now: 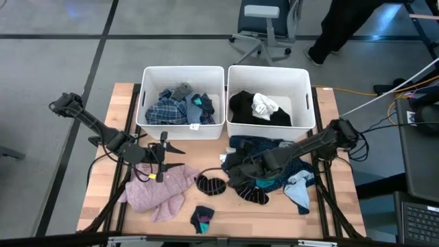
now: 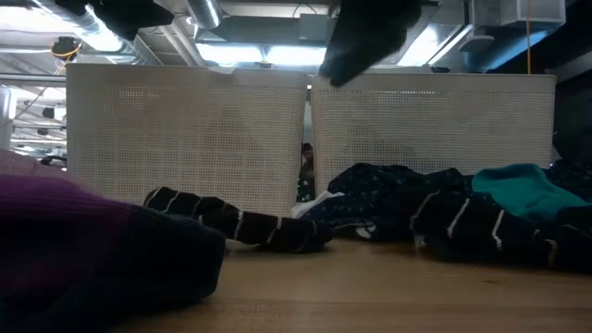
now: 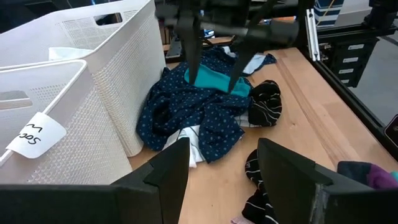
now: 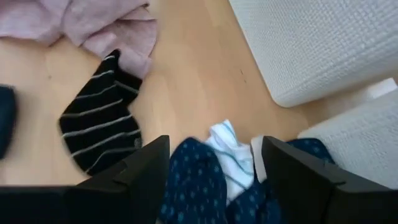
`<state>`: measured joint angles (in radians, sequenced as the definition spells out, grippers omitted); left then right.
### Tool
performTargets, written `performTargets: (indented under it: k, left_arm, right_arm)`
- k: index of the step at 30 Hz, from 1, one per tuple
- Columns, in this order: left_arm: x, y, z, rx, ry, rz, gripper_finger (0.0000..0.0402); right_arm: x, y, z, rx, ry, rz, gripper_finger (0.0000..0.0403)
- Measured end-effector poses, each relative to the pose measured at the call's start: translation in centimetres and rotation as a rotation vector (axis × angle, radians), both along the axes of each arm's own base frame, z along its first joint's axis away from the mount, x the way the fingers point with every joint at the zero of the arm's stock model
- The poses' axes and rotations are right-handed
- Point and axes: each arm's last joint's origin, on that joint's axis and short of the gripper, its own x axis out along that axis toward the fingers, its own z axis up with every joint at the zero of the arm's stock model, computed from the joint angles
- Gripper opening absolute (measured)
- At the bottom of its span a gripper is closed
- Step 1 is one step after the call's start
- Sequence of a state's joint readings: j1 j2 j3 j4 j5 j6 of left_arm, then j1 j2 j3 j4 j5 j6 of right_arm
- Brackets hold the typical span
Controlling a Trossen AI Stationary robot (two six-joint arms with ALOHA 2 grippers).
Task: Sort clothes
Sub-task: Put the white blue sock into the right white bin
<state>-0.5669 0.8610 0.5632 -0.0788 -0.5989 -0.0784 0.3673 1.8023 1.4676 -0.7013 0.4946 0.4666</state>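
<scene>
Navy dotted cloth [image 4: 193, 180] lies soft and crumpled under the right gripper [image 4: 214, 163], fingers wide, empty. Left gripper [image 1: 167, 156], part open, hangs over the fuzzy pink top [image 1: 159, 189].

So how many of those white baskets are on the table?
2. Both stand side by side at the table's far edge: the left bin holds a blue plaid shirt, the right bin holds black and white pieces. None seem hidden.

Fuzzy top [image 1: 159, 189] left of socks [image 1: 211, 184]; bins [image 1: 183, 103] behind.
</scene>
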Motion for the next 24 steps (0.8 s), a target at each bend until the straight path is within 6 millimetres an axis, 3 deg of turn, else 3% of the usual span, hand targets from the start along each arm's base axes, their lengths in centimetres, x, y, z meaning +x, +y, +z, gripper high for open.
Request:
performTargets:
  k: [15, 24]
  left_arm:
    - [0.0, 0.0, 0.0, -0.002, 0.003, 0.001, 0.018]
    - [0.0, 0.1, -0.1, -0.005, 0.007, 0.014, 0.018]
  right_arm:
    - [1.3, -4.4, -7.1, 0.075, -0.038, -0.224, 0.0254]
    - [2.3, -4.5, -9.7, 0.058, -0.017, -0.242, 0.0254]
